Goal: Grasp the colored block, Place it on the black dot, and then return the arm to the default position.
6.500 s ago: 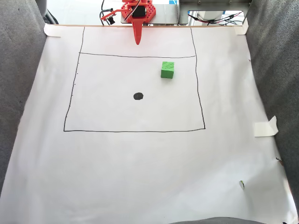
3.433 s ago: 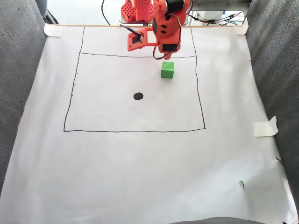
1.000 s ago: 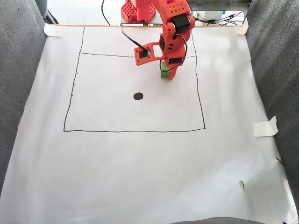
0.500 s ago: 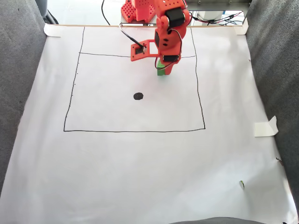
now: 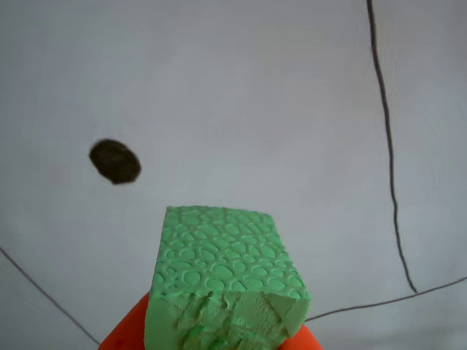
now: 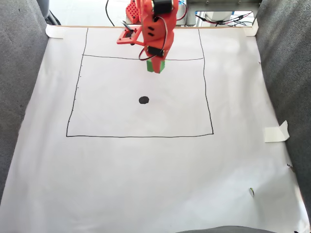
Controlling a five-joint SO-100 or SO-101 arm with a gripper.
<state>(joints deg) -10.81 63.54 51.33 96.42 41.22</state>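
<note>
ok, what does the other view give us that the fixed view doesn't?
Other view alone: the pebbled cobblestone face and torn near edge of the green foam cube, with orange gripper plastic flanking its base.

Fixed view alone: the orange arm, the full drawn rectangle, tape on the paper's right edge and grey fabric beside the sheet.

Both: the cube held in the jaws, the black dot uncovered, and white paper.

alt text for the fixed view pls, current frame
An orange robot arm's gripper holds a small green foam block near the top line of a hand-drawn rectangle on white paper. A black dot sits below it, inside the rectangle, uncovered.
</note>
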